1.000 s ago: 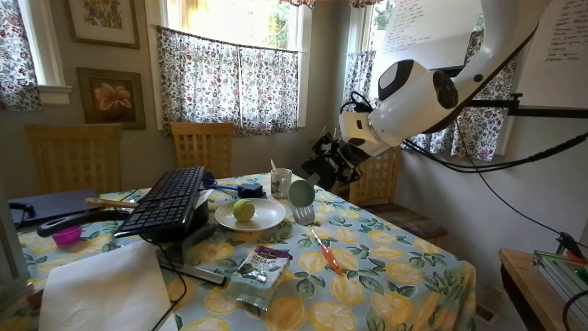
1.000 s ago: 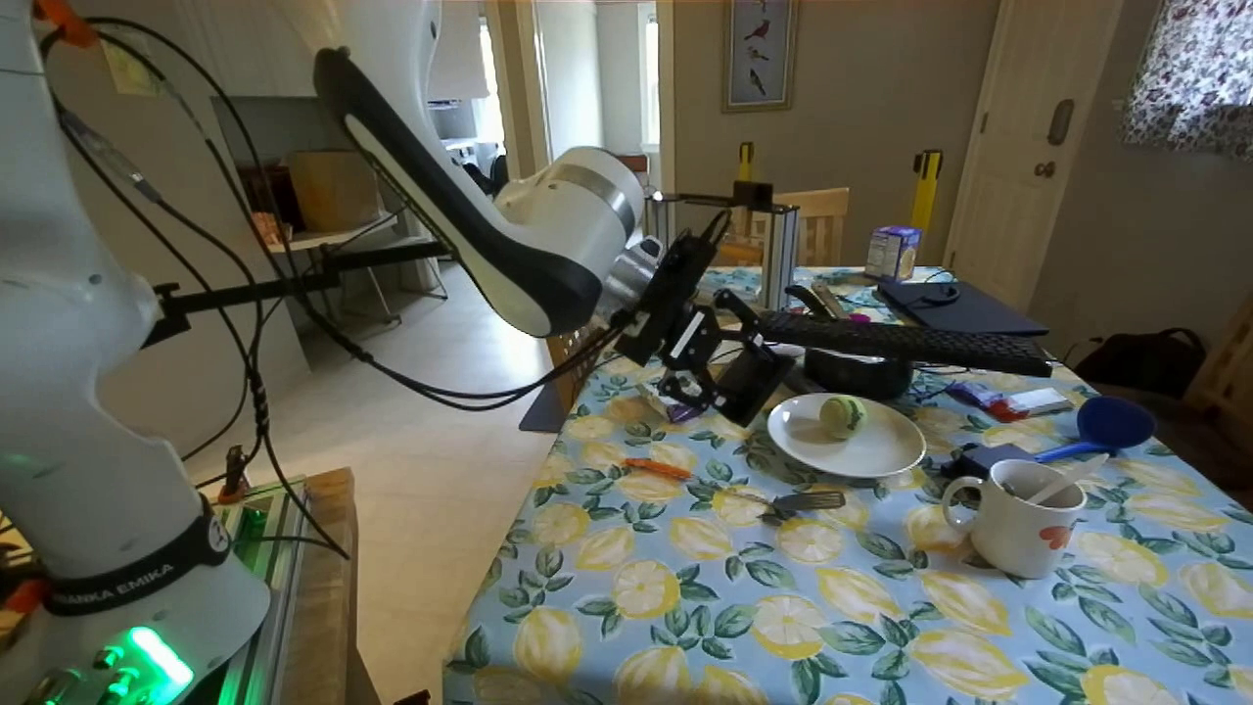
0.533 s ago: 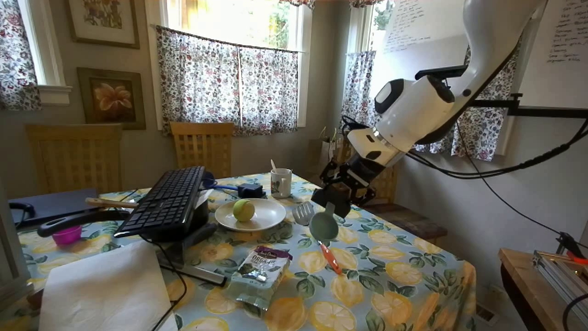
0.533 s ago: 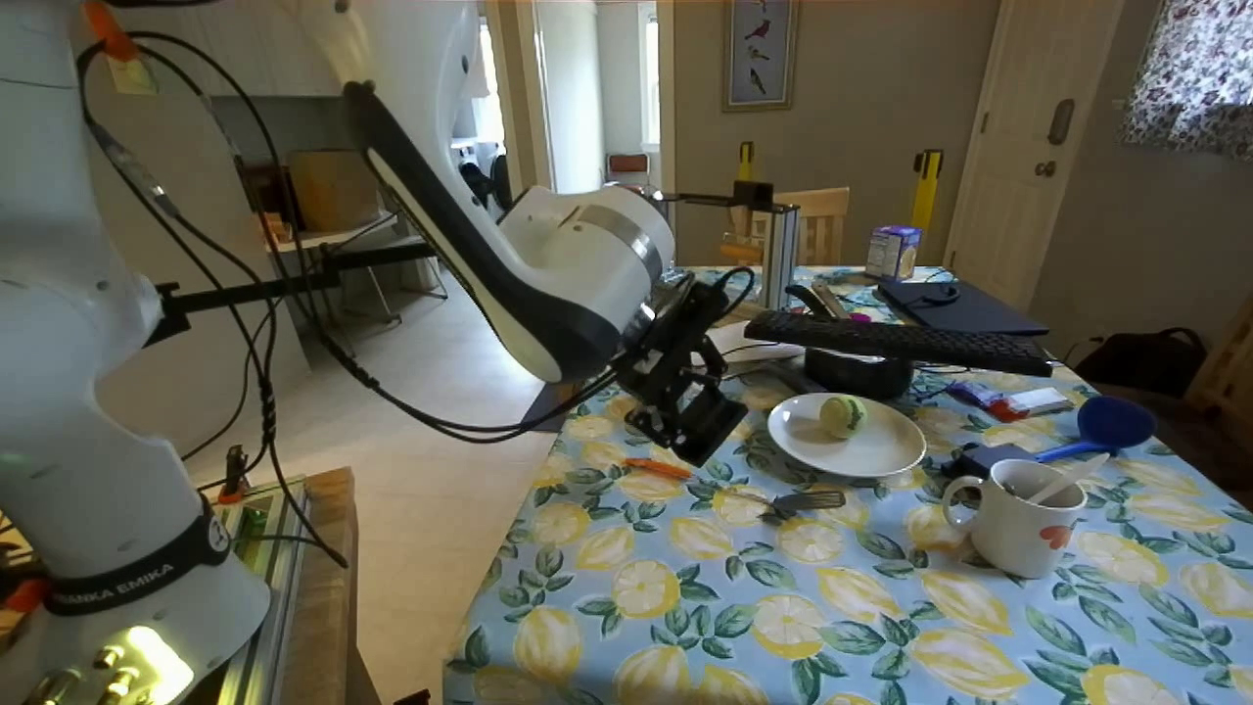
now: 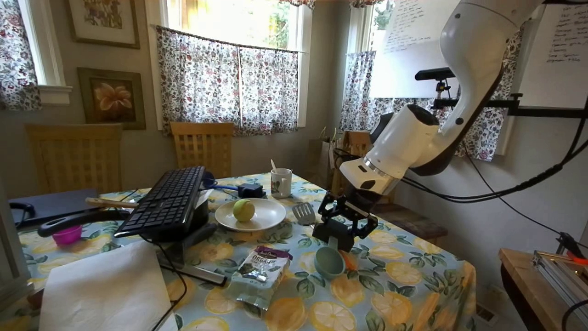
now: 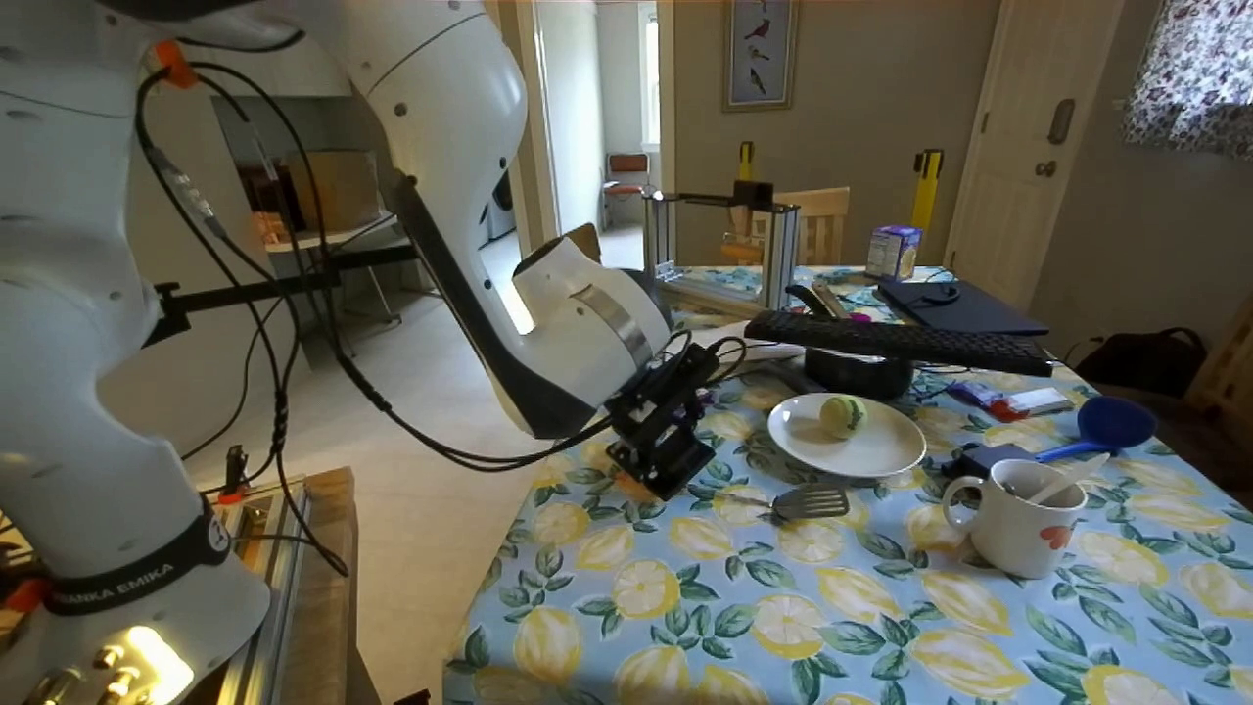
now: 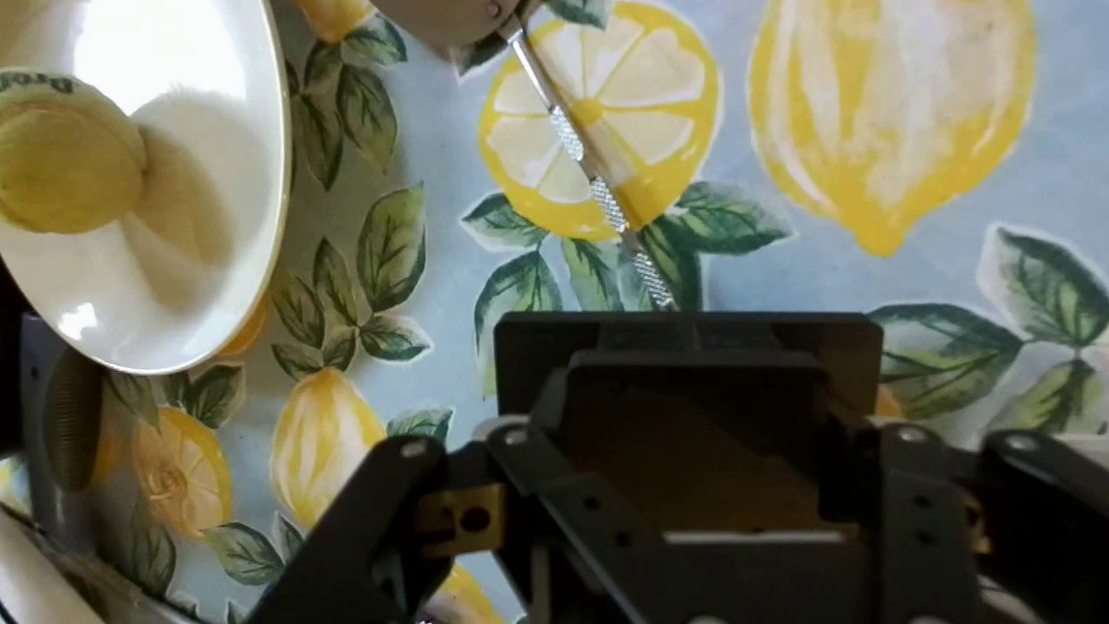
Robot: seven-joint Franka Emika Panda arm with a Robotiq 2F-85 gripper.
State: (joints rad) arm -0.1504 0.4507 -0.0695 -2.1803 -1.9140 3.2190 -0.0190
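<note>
My gripper (image 5: 342, 224) is shut on a dark block (image 5: 325, 232), from which a grey-green scoop (image 5: 330, 263) sticks out below. In an exterior view the scoop hangs low over the lemon-print cloth, right beside the orange handle (image 5: 349, 261) of a slotted spatula (image 5: 303, 214); whether they touch I cannot tell. From the opposite side, my gripper (image 6: 658, 452) hides part of that spatula (image 6: 811, 502) and the scoop is out of sight. In the wrist view the dark block (image 7: 535, 360) covers the lower end of the spatula's metal shaft (image 7: 572, 139).
A white plate (image 5: 271, 216) with a tennis ball (image 5: 244, 210) lies left of the spatula. Nearer the front is a snack bag (image 5: 262, 276). A mug (image 5: 281, 184), a blue ladle (image 6: 1114, 423), a keyboard (image 5: 161, 202) and a paper sheet (image 5: 105, 294) also lie about.
My gripper has come down with the block and scoop, from near the table's edge to just over the spatula. The spatula's orange handle has swung right in an exterior view.
</note>
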